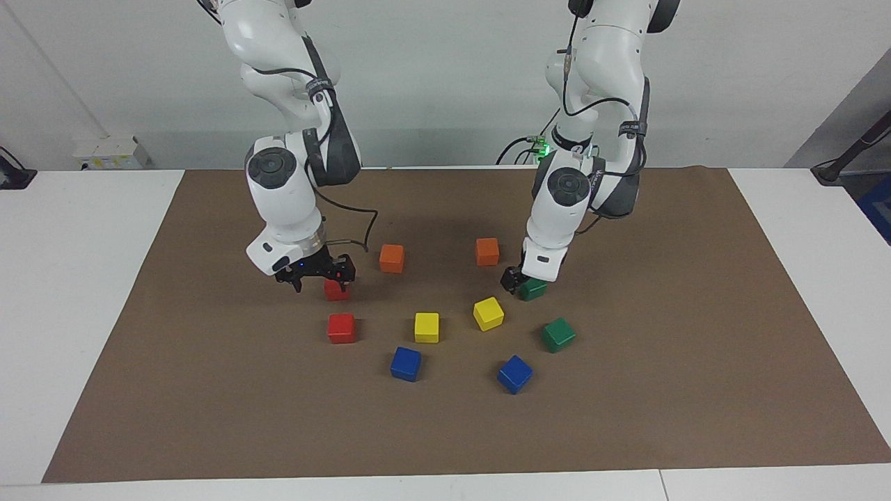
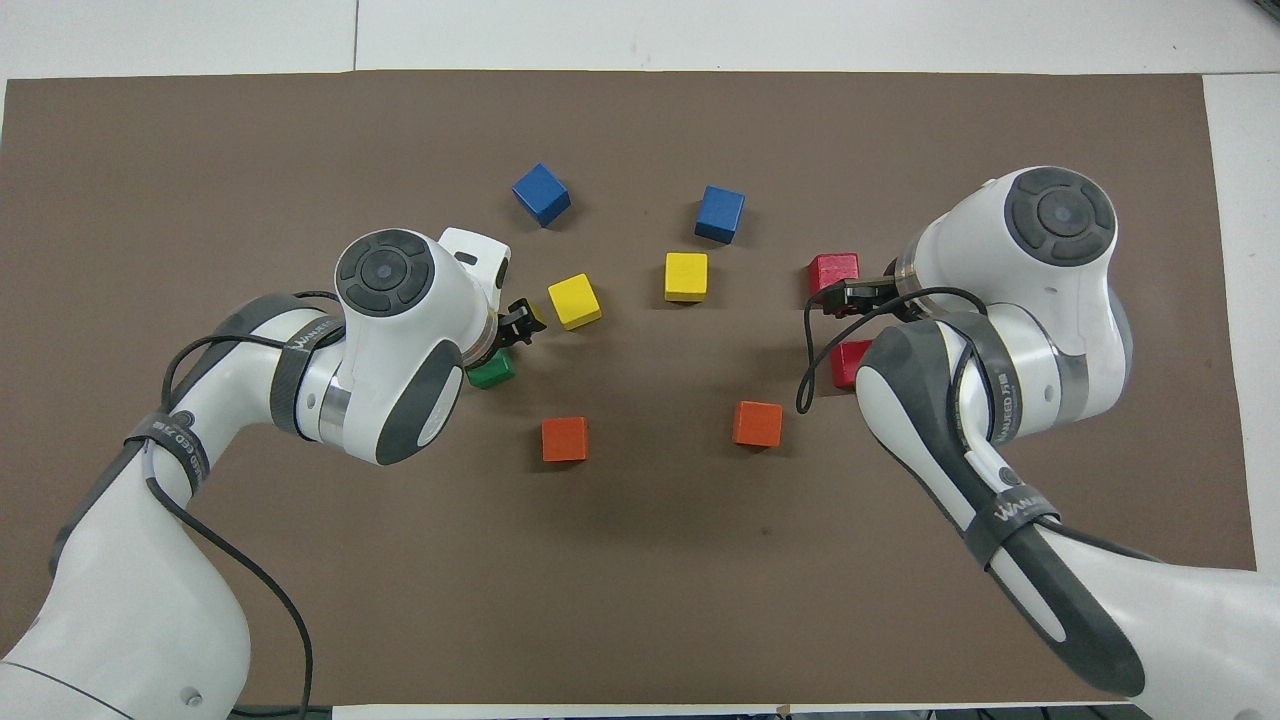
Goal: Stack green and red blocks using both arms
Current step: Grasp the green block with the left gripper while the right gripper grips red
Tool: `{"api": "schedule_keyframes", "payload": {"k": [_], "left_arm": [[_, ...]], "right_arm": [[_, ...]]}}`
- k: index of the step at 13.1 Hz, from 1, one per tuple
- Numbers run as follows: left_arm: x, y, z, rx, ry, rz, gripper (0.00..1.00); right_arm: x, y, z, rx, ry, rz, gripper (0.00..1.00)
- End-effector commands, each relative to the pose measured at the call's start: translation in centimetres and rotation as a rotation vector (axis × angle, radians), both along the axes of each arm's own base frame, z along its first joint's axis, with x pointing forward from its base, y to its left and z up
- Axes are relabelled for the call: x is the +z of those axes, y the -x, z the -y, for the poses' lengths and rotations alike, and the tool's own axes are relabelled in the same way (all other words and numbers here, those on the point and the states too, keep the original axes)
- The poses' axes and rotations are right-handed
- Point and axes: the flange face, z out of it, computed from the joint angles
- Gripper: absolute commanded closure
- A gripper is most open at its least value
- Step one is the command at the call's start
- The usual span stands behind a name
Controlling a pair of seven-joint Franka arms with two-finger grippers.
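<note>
Both arms were down at the counter [image 1: 104, 292], each at a block of its own colour, so the step in hand looked like a paired pick-up. The right gripper [image 1: 321, 278] stood low over the farther red block [image 1: 336, 291], toward the right arm's end of the counter, with its fingers set apart astride the block's top; they had not closed on it. The second red block [image 1: 342, 328] lay just beside it, closer to the robots. The left gripper [image 1: 521, 282] sat against the nearer green block [image 1: 534, 289], toward the left arm's end, and its fingers were open. The second green block [image 1: 558, 335] rested on the counter, near the first and closer to the edge away from the robots. To do this well, each gripper probably needed to square up on flat faces, close centred, and lift straight before crossing to its partner block. The yellow block [image 1: 488, 313] stood close to the left gripper and seemed the likeliest thing to be nudged.
</note>
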Motion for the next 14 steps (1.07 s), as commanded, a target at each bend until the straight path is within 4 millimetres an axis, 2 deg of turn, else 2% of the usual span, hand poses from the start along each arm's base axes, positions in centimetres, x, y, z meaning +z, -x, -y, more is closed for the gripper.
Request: {"api": "schedule_keyframes", "payload": {"k": [1,3,7,8,10,11,12,13,14], "left_arm": [[-0.3,0.2,-0.9,-0.088,-0.01,0.02,0.0],[-1.4,0.6,-1.2,-0.081,-0.006,0.026,0.0],[-1.8,1.0,-1.4,-0.073,-0.006,0.024,0.0],[-2.0,1.1,-1.3,-0.059,-0.005,0.024,0.0],[-2.0,1.1,-1.2,-0.033,-0.005,0.025,0.0],[-2.0,1.2,-1.2,-0.033,-0.006,0.023,0.18],[-2.1,1.2,-1.3,-0.033,-0.01,0.016,0.59],[-2.1,1.3,-1.2,-0.032,-0.011,0.012,0.94],[-2.0,1.3,-1.2,-0.026,-0.013,0.011,1.0]], "right_arm": [[-1.5,1.2,0.2,-0.028,-0.018,0.008,0.0],[-2.3,2.0,0.3,-0.027,-0.014,-0.006,0.0],[-3.2,2.7,0.3,-0.028,-0.015,-0.005,0.0],[-3.6,3.0,-0.6,-0.018,-0.014,-0.01,0.0],[-4.0,2.9,-1.0,-0.023,-0.021,0.02,0.0],[-4.2,3.1,-1.0,-0.022,-0.022,0.018,0.0],[-4.3,3.2,-1.0,-0.022,-0.021,0.015,0.0],[-4.4,3.4,-0.9,-0.022,-0.02,0.013,0.0],[-4.7,3.7,-0.8,-0.02,-0.017,0.004,0.0]]}}
